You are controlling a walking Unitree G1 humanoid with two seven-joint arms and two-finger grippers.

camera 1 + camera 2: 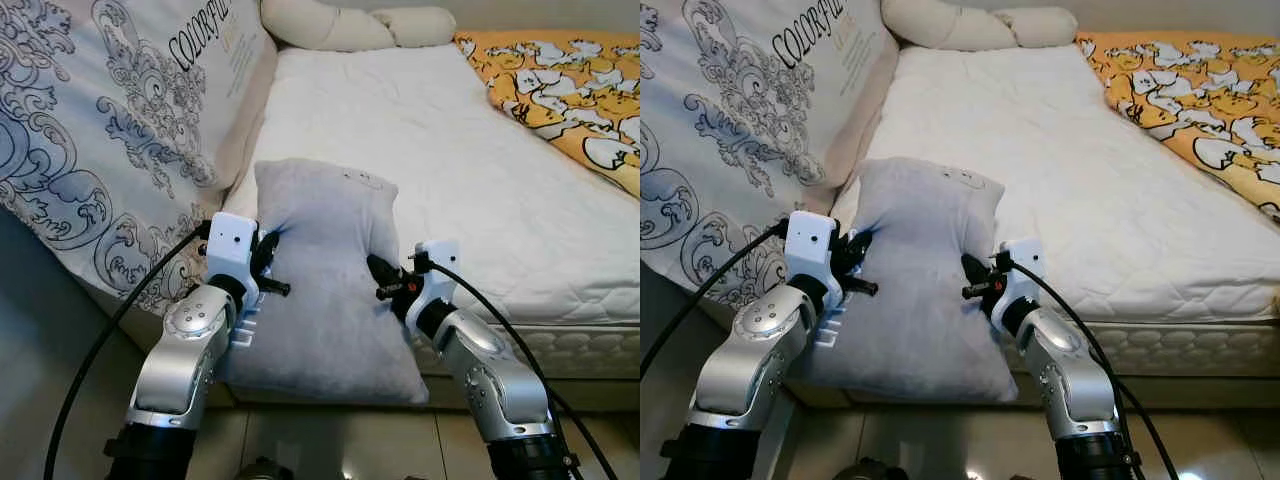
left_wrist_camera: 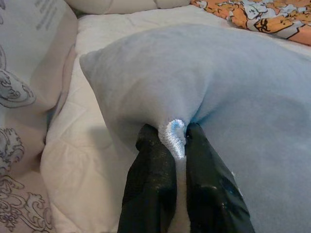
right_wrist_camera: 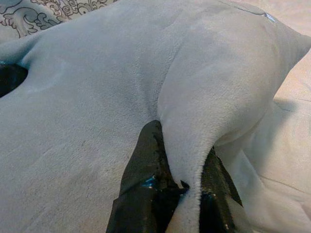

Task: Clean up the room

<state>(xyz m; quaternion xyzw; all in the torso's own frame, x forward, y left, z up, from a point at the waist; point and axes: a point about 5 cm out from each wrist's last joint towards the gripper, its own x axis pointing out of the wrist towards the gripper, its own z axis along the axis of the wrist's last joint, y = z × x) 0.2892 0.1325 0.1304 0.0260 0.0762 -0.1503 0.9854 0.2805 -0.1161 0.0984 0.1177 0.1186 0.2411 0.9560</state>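
Observation:
A grey plush pillow (image 1: 325, 280) hangs over the near edge of the bed, its upper part held in the air above the white mattress (image 1: 440, 150). My left gripper (image 1: 268, 262) is shut on the pillow's left edge; in the left wrist view its black fingers (image 2: 153, 184) pinch the stitched seam (image 2: 176, 138). My right gripper (image 1: 380, 275) is shut on the pillow's right edge, where a fold of grey fabric (image 3: 187, 131) is squeezed between the fingers (image 3: 146, 170). Both arms hold the pillow at about mid-height, one on each side.
A large printed cushion (image 1: 110, 130) leans against the bed on the left. Cream pillows (image 1: 350, 25) lie at the head of the bed. An orange patterned blanket (image 1: 570, 90) covers the far right. Tiled floor (image 1: 330, 440) shows below the bed edge.

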